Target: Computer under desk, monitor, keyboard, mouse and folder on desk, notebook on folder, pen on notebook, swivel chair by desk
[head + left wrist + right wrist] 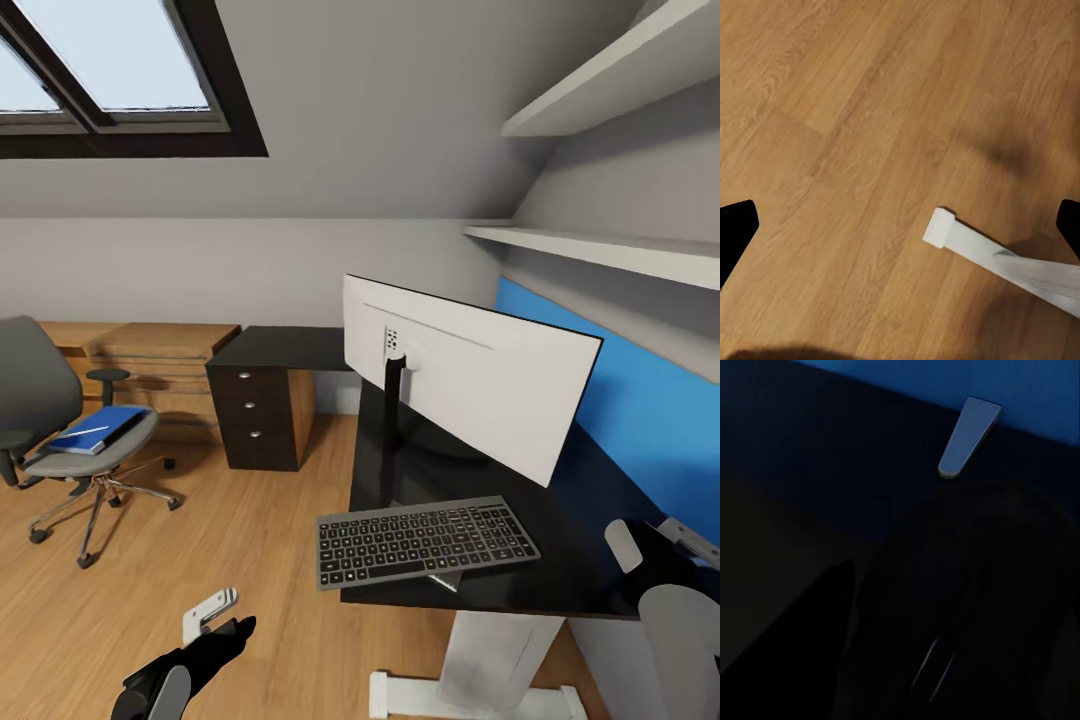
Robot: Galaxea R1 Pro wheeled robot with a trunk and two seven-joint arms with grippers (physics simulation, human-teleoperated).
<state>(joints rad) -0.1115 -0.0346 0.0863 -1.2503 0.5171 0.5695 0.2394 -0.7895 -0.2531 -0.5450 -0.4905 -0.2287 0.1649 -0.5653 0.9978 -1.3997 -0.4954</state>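
The desk with its glossy black top fills the right side of the head view. On it stands the monitor, its white back towards me. The keyboard lies at the desk's front edge, slightly overhanging. At far left is the swivel chair, with the blue folder on its seat; a thin white line on the folder may be the pen. The computer, mouse and notebook are out of view. My left gripper hangs open over the floor. My right gripper hovers over the desk's right end.
A dark three-drawer unit supports the desk's far wing, with a low light-wood cabinet behind it. The white pedestal leg and its foot stand near my left arm. Wall shelves hang above the blue panel.
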